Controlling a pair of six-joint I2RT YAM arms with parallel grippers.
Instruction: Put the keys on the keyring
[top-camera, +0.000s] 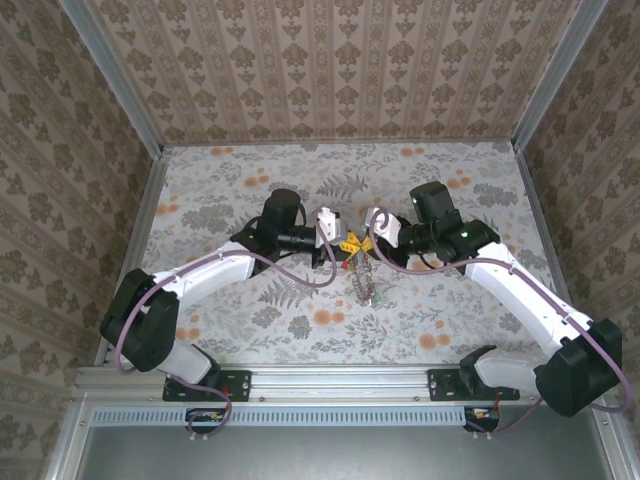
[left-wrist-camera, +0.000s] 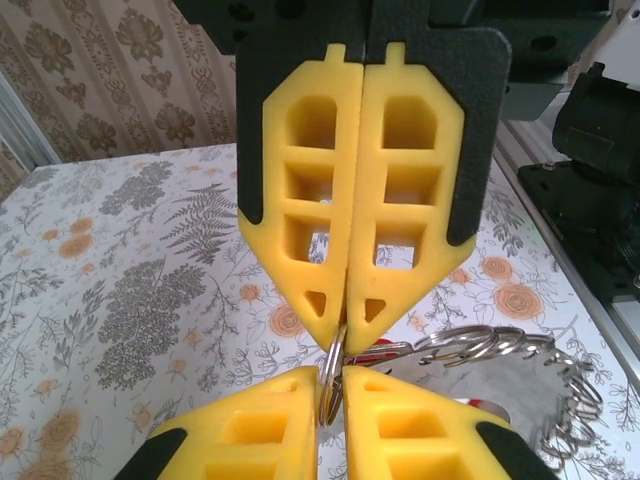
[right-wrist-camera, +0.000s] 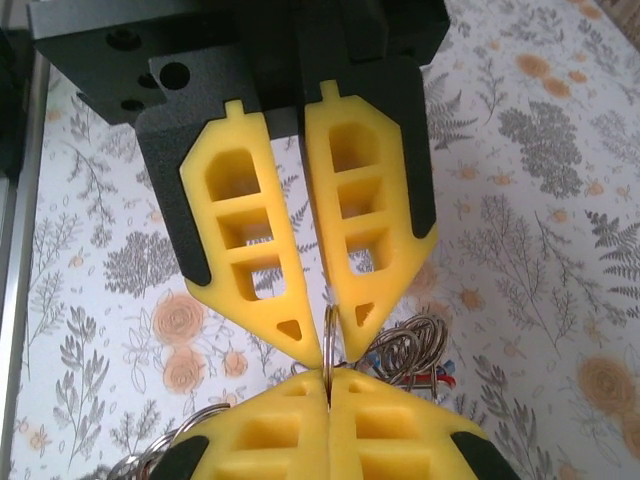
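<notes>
Left hand (left-wrist-camera: 343, 335) is still closing on the thin keyring (left-wrist-camera: 333, 368). The right hand (right-wrist-camera: 325, 332) meets it tip to tip, clamped on that ring. Keys (top-camera: 365, 285) bunch just beside the fingertips, mid floral tabletop (top-camera: 250, 330).

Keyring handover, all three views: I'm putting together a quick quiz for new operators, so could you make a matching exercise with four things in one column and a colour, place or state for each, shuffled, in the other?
Things
1. keyring
2. keys
3. claw pads
4. table

Descriptions
a. yellow
b. flower-patterned
c. pinched by the right claw, with the left claw still closing on it, tip to tip
d. clustered on the near side of the claws, toward the arm bases

Pairs: 1-c, 2-d, 3-a, 4-b
</notes>
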